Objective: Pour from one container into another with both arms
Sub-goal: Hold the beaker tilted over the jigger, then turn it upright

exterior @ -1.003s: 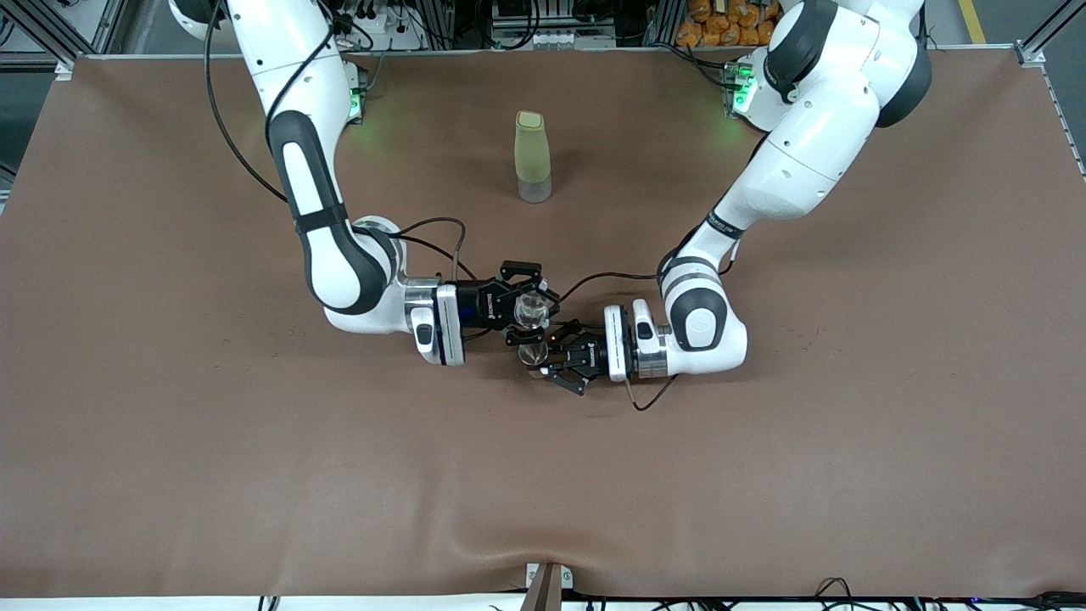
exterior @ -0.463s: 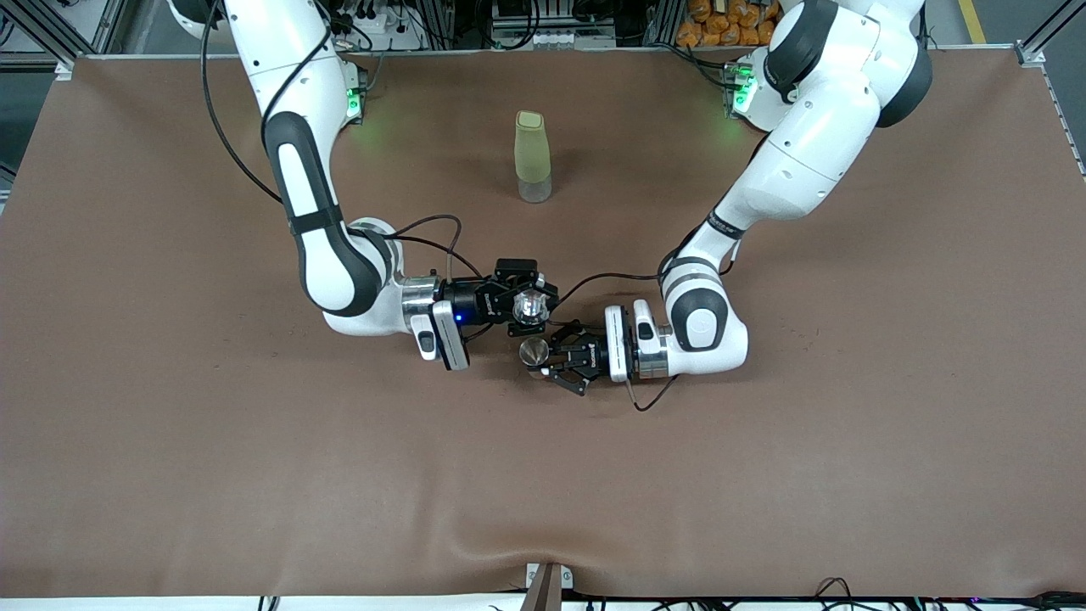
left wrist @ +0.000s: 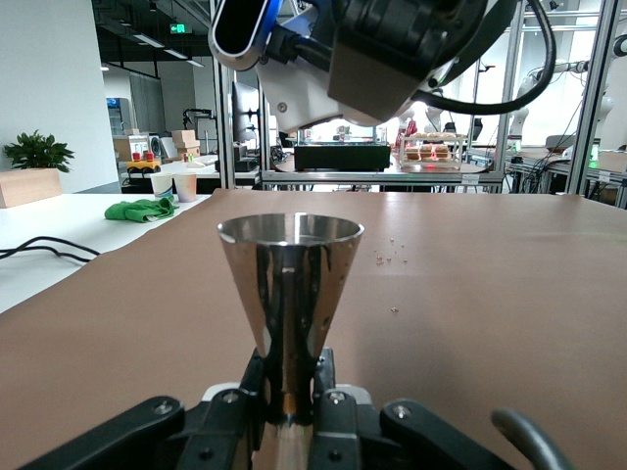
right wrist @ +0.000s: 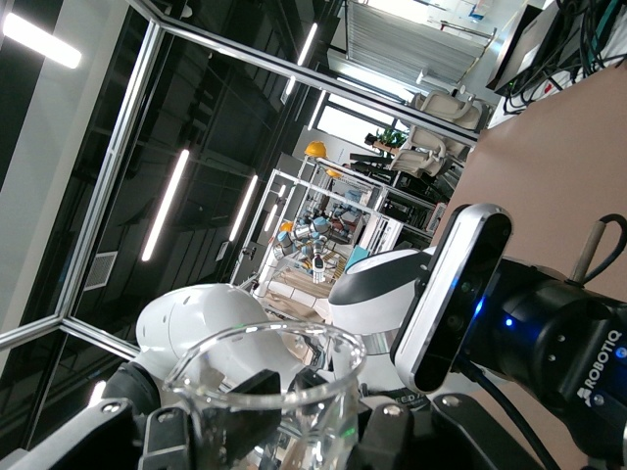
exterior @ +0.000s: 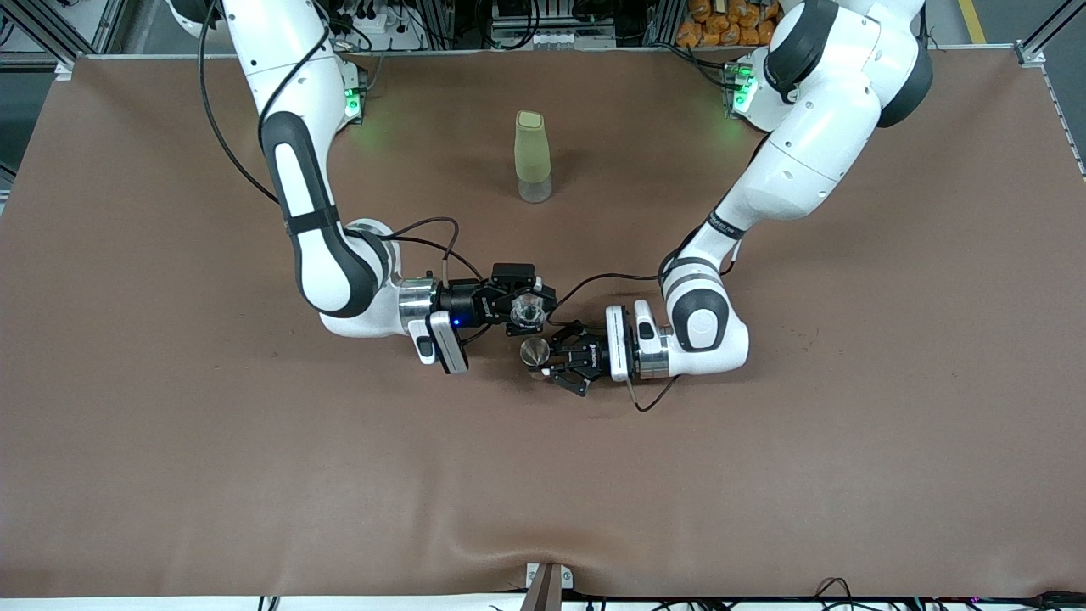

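A small clear glass beaker (exterior: pixel 528 311) is clamped in the right arm's black gripper (exterior: pixel 519 307) and tipped over, its open rim (right wrist: pixel 263 354) seen up close in the right wrist view. Just beside and below it, a polished steel cone-shaped measuring cup (left wrist: pixel 290 294) stands upright with its wide mouth up, its narrow waist pinched by the left arm's black gripper (left wrist: pixel 290 406). Both containers are held above the middle of the brown table, the beaker over the steel cup (exterior: pixel 534 350).

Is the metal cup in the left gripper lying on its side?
No, the metal cup stands upright in the left gripper, with its wide open mouth on top and its narrow base between the fingers.
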